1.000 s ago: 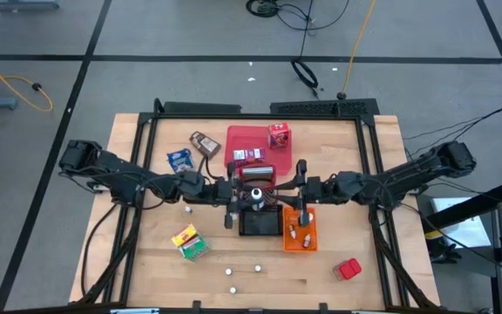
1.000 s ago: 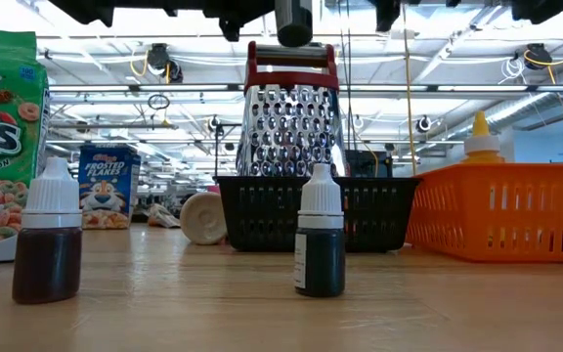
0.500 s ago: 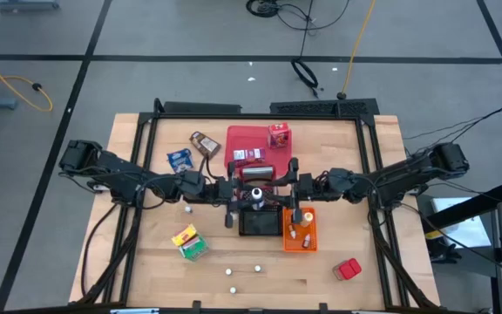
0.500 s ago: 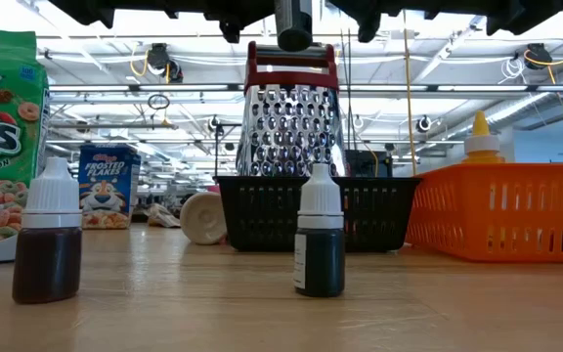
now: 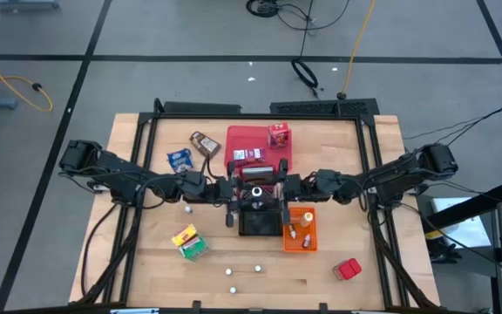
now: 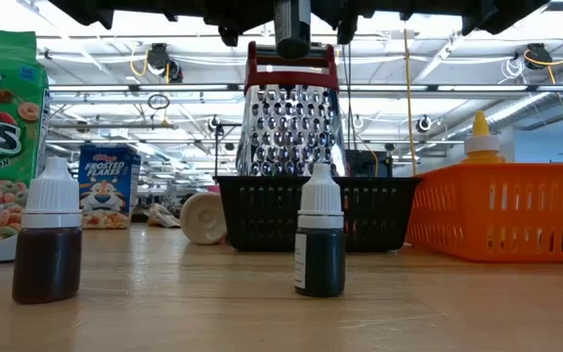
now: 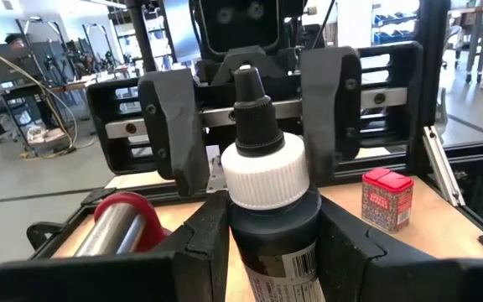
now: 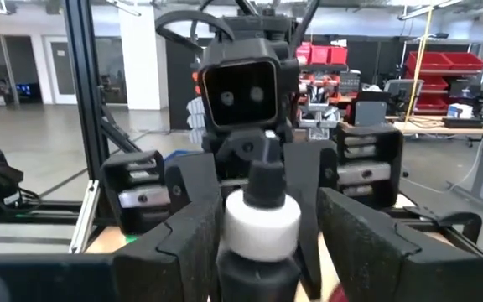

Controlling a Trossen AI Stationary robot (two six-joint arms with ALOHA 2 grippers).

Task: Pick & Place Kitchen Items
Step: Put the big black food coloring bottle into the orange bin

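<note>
Your left gripper (image 7: pixel 262 243) is clamped on a dark white-capped bottle (image 7: pixel 267 197) held upright above the black wire basket (image 5: pixel 258 222) at table centre. Just to its right, your right gripper (image 8: pixel 262 243) faces it, fingers parted either side of the same bottle, not pinching. A metal grater (image 6: pixel 292 122) stands behind the basket below; the orange bin (image 5: pixel 301 228) sits immediately right.

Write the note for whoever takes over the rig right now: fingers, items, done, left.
Left gripper: fingers shut on the dark bottle, above the black basket.
Right gripper: facing it, fingers open either side of that bottle.
Done: small bottles in the orange bin, packs on the red tray.
Left: place this bottle; yellow-green box, red box, blue pack, brown pouch, white pieces lie loose.
</note>
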